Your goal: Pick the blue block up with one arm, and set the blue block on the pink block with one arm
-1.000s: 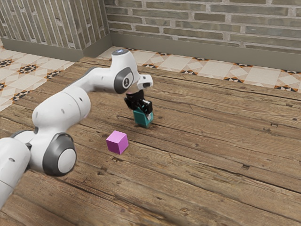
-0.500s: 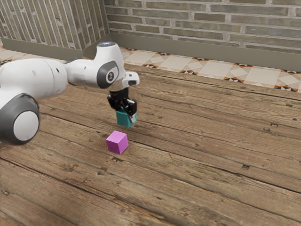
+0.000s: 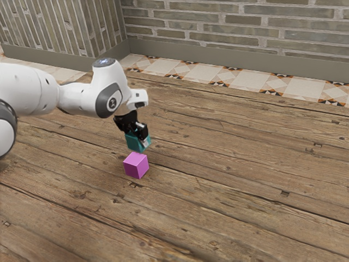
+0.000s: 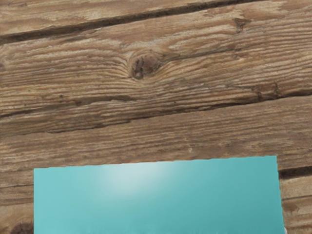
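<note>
The blue block [image 3: 137, 145], teal in shade, hangs in the air just above the pink block [image 3: 136, 165], clear of the wooden table [image 3: 229, 180]. The black gripper [image 3: 135, 140] clamps it from two sides, its fingers a block's width apart, with the arm reaching in from the exterior view's left.

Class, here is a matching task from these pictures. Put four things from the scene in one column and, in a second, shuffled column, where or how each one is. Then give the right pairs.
Things
1. blue block
2. pink block
3. gripper
4. brick wall

Place or state
A. standing on the wooden table
B. shut on a block
C. at the back of the room
D. held up, clear of the wood

Pairs: 1-D, 2-A, 3-B, 4-C.
</note>
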Tool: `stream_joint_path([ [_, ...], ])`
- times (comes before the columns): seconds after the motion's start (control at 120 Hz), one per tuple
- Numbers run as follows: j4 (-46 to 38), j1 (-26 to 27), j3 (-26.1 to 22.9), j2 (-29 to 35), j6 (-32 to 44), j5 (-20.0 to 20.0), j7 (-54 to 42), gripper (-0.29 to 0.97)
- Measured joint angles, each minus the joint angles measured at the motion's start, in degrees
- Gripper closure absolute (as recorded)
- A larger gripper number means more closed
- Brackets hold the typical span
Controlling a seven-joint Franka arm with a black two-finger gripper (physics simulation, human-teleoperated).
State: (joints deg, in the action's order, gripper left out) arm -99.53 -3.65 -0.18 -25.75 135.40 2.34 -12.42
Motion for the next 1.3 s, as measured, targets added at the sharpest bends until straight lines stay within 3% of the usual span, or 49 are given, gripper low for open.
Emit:
stream_joint_path([
  [0.575, -13.48, -0.29, -0.06, 7.84, 5.32, 2.54, 0.76, 0.38],
  [1.3, -12.63, -0.29, -0.59, 7.44, 5.45, 1.63, 6.11, 0.4],
])
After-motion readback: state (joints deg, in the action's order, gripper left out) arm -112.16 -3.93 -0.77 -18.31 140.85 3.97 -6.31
